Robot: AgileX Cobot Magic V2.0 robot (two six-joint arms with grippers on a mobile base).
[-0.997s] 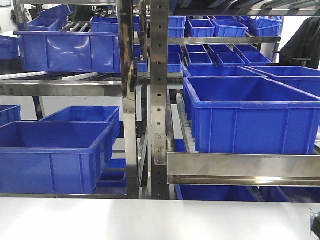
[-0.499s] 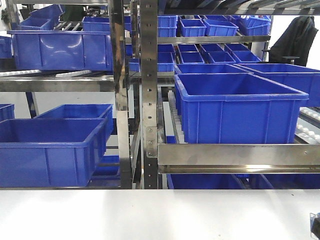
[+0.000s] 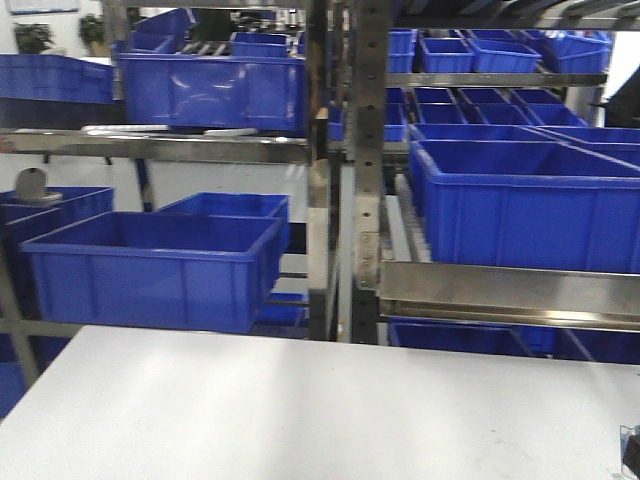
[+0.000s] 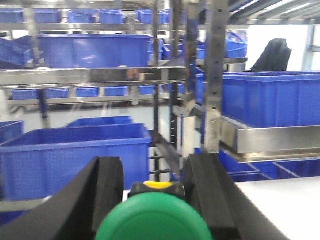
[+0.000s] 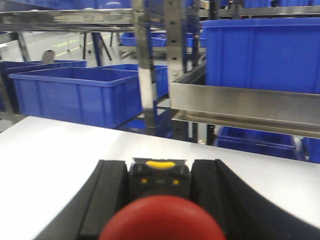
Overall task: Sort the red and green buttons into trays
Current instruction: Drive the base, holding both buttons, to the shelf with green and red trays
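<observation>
As both wrists face blue crates (image 3: 150,265) beyond white table (image 3: 300,420): left gripper (image 4: 157,186) pinches green button (image 4: 154,224), black fingers (image 4: 107,192) tight against its housing. Right gripper (image 5: 160,172) clamps red button (image 5: 162,220) same way, housing filling narrow gap.

Front view faces racks (image 3: 368,150) across table (image 3: 300,410), wrist views low, same crates (image 3: 150,265)

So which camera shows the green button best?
The left wrist view: the green button fills the foreground between the black fingers of the left gripper. The front and right wrist views miss it; the latter shows a red button instead.
</observation>
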